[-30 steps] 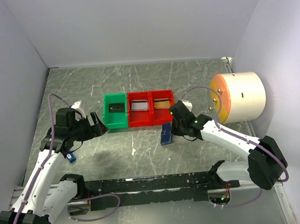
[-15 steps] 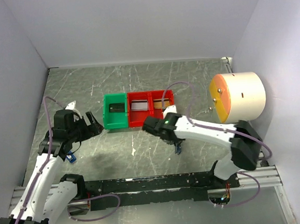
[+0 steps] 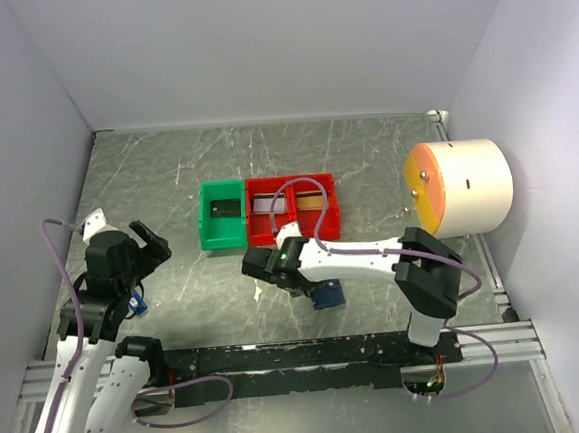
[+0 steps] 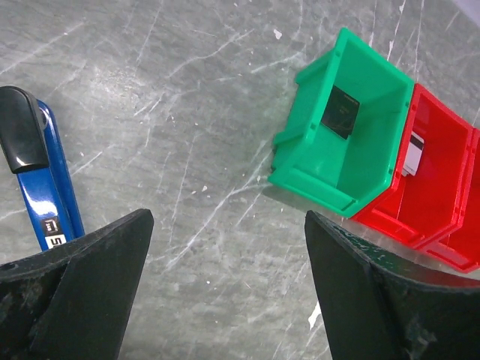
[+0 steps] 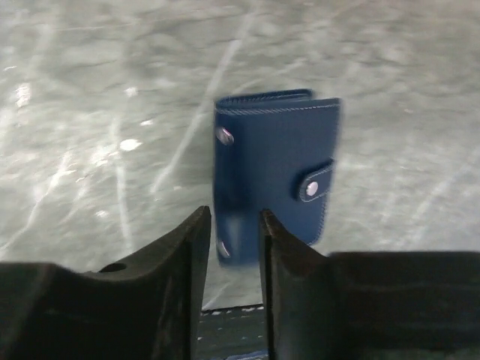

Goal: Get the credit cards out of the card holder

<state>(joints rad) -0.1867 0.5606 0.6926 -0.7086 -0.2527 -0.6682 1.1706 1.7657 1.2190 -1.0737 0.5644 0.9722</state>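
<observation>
We are finding the card holder lying folded on the surface, at 5 o'clock from the red bins. The right gripper is standing slightly parted near it, gripping nothing. The left gripper is gaping wide, empty.

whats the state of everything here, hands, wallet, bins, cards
left hand: wide open, empty
right hand: jaws slightly apart, holding nothing
card holder: folded, flat on the table, not held
green bin: upright, dark card inside
red bins: upright, silvery card in one, tan card in the other
blue stapler: lying flat on the table
</observation>
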